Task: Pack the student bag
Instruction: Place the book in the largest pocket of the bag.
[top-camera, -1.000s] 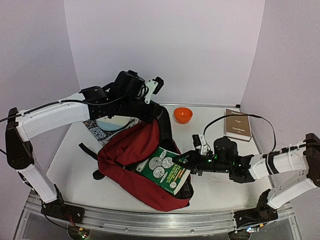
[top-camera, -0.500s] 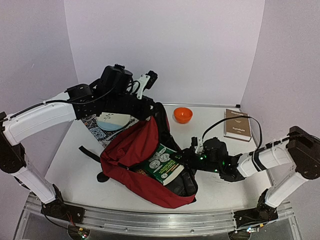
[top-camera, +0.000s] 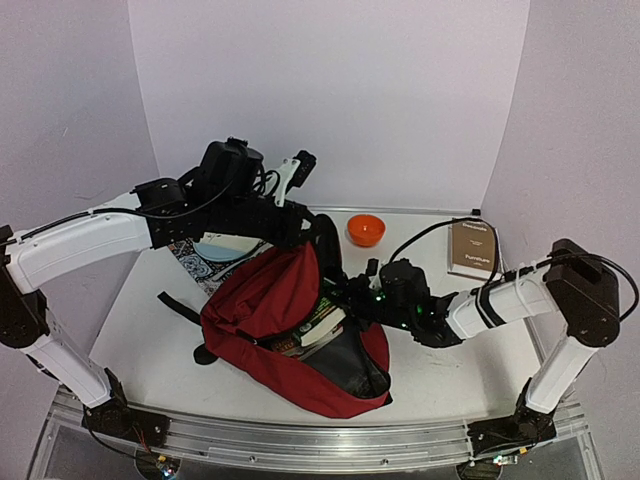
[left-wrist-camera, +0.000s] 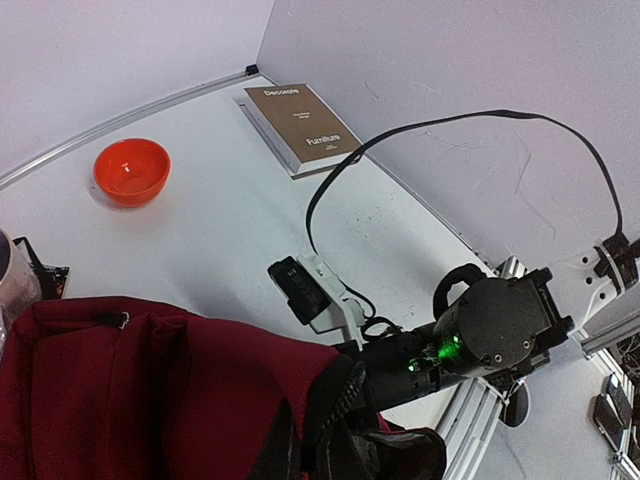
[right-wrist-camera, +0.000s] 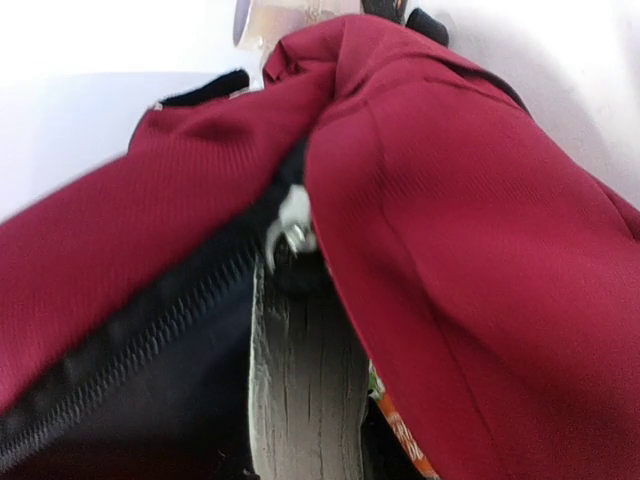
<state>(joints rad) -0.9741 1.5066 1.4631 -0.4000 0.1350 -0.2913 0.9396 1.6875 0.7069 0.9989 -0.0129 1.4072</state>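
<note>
While the left hand (top-camera: 300, 228) pinches the dark red fabric student bag (top-camera: 255, 300) open, the right hand (top-camera: 347, 300) — gripping the green-covered book (top-camera: 318, 322) — should push straight in.

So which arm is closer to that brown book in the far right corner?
Right. The right arm reaches just in front of the brown book, its jaws at the mouth of the red bag. The left arm is across the bag, gripping its top edge.

Robot lab booth: bare pale walls (top-camera: 330, 100), aluminium rail (top-camera: 300, 441), white table (top-camera: 150, 312).
</note>
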